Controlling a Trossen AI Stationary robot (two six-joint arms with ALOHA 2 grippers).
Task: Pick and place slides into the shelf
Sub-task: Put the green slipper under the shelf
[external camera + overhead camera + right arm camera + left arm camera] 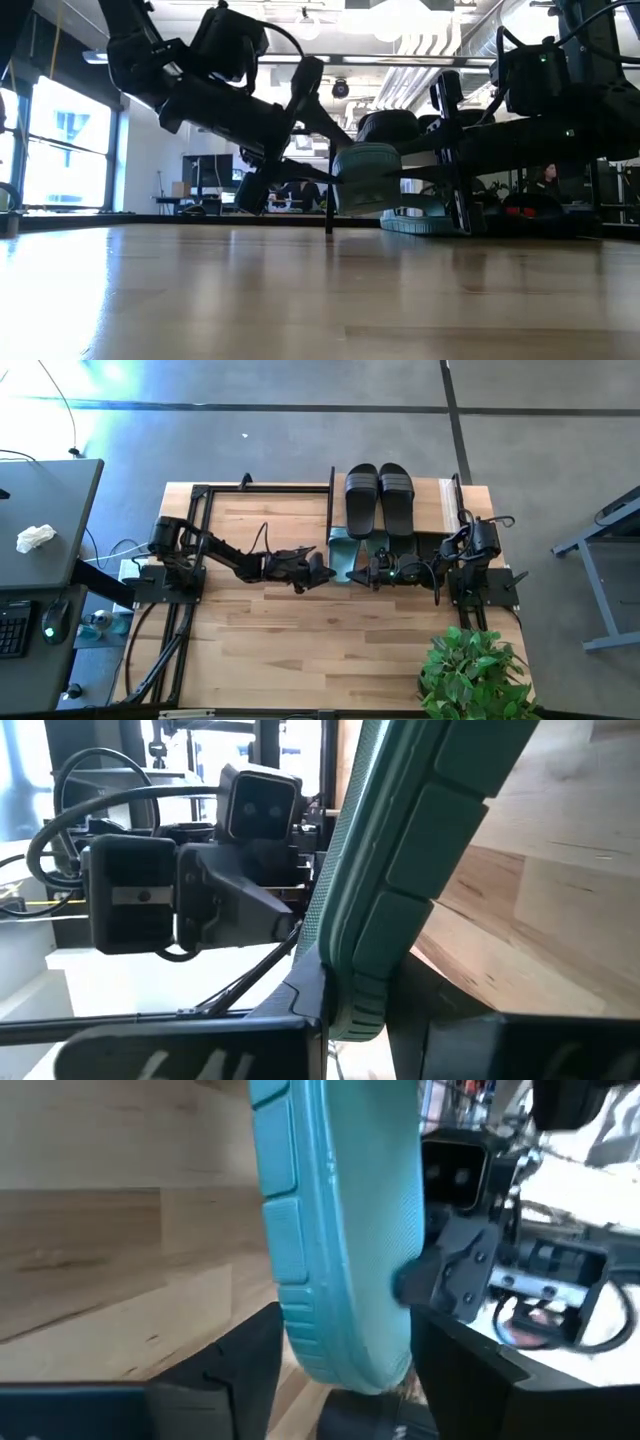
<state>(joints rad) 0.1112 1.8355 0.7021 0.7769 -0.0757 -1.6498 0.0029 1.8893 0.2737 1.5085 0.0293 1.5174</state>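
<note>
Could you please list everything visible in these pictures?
Black slides: two, black, side by side on the shelf's top board.
Raised green slide: one, sage green, on edge above the table between both grippers.
Second green slide: one, sage green, lying low beneath the shelf's board.
Shelf: one, black rods, wooden top, table's far side.
Open frame: one, black, left of the shelf.
Table: one, light wood.
Plant: one, green, near right corner.
Left gripper: black, at the raised green slide.
Right gripper: black, clamping that slide's edge.
</note>
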